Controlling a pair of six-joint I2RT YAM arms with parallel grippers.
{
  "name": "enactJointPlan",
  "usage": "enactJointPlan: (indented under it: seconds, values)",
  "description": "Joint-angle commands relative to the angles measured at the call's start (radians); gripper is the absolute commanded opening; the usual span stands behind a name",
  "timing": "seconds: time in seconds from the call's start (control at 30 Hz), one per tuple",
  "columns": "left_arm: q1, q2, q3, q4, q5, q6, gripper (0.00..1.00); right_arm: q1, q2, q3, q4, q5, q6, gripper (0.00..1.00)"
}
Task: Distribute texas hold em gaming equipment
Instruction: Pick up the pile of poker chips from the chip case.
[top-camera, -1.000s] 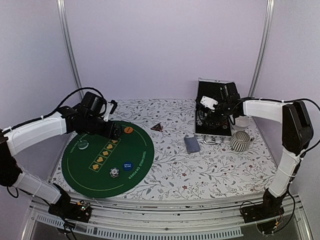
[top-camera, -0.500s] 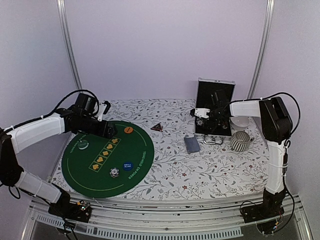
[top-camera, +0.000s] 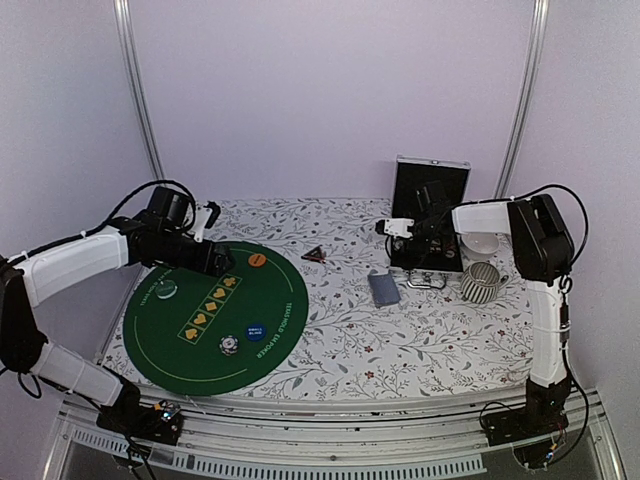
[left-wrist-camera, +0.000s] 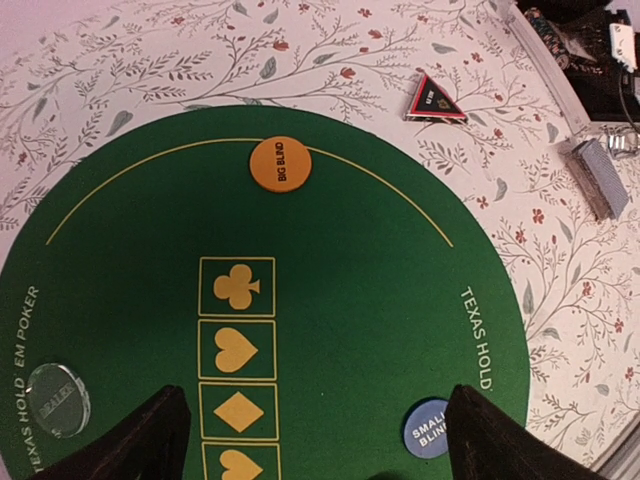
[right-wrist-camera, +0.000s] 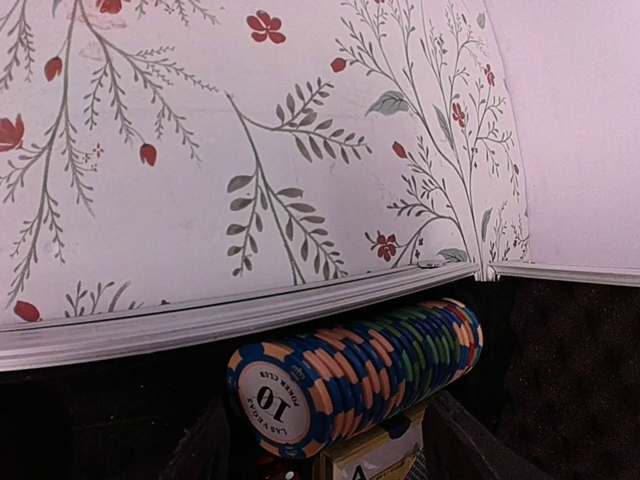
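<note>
A round green mat (top-camera: 190, 345) carries an orange disc (left-wrist-camera: 281, 164), a blue disc (left-wrist-camera: 432, 428), a clear dealer disc (left-wrist-camera: 58, 399) and a striped poker chip (top-camera: 229, 345). My left gripper (left-wrist-camera: 315, 462) hovers over the mat's suit boxes, open with nothing between its fingers. The dark red-edged triangular marker (top-camera: 316, 253) and the grey-blue card deck (top-camera: 383, 288) lie on the floral cloth. My right gripper (right-wrist-camera: 330, 452) reaches into the open case (top-camera: 430, 190). Its fingers stand on either side of a lying row of poker chips (right-wrist-camera: 350, 385), open, with gaps showing.
A ribbed cup (top-camera: 482, 282) and a white bowl (top-camera: 484, 243) stand right of the case. A card box (right-wrist-camera: 385, 462) sits beneath the chip row. The case's silver rim (right-wrist-camera: 230, 318) runs just beyond the chips. The table's front edge lies near the mat.
My right gripper has moved left and down into the case, and its fingers have narrowed around the chip row. The left gripper drew back slightly, then stayed still.
</note>
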Motion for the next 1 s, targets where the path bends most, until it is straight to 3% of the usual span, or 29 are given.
enactJointPlan:
  seconds: [0.0, 0.4, 0.97]
  values:
    - [0.025, -0.014, -0.01, 0.022, 0.037, 0.01, 0.91, 0.008, 0.025, 0.01, 0.0, 0.005, 0.012, 0.64]
    - [0.036, -0.033, -0.019, 0.031, 0.05, 0.014, 0.91, 0.016, 0.032, 0.005, -0.042, 0.044, 0.039, 0.47]
    - [0.047, -0.053, -0.034, 0.041, 0.081, 0.009, 0.92, 0.04, -0.082, -0.082, -0.14, -0.046, 0.048, 0.47]
